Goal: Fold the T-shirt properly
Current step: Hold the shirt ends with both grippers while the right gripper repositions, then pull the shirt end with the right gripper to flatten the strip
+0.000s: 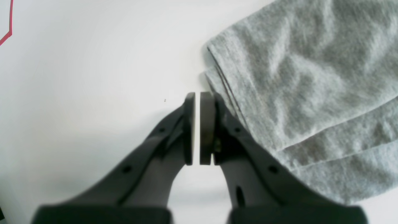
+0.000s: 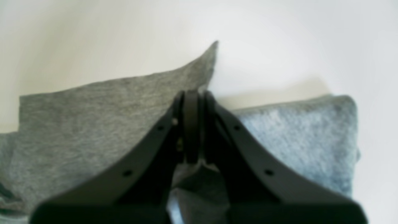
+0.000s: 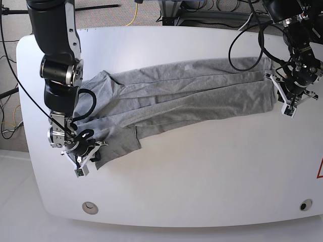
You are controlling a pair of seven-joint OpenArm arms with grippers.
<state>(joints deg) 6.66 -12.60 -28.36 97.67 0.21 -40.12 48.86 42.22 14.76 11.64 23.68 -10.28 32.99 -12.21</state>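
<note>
The light grey T-shirt (image 3: 192,96) lies stretched across the white table, from lower left to upper right in the base view. My right gripper (image 3: 83,161) is at the shirt's lower-left end. In the right wrist view that gripper (image 2: 191,93) is shut on a raised flap of the T-shirt (image 2: 93,118), which peaks just past the fingertips. My left gripper (image 3: 288,107) sits at the shirt's right edge. In the left wrist view it (image 1: 197,96) is shut with nothing between its pads, and its right finger lines up with the hemmed edge of the T-shirt (image 1: 311,77).
A red tape mark (image 1: 9,28) runs along the table (image 3: 202,171) near its right edge (image 3: 320,169). Two round fittings (image 3: 90,205) (image 3: 303,205) sit near the front edge. Cables hang behind the table's far side.
</note>
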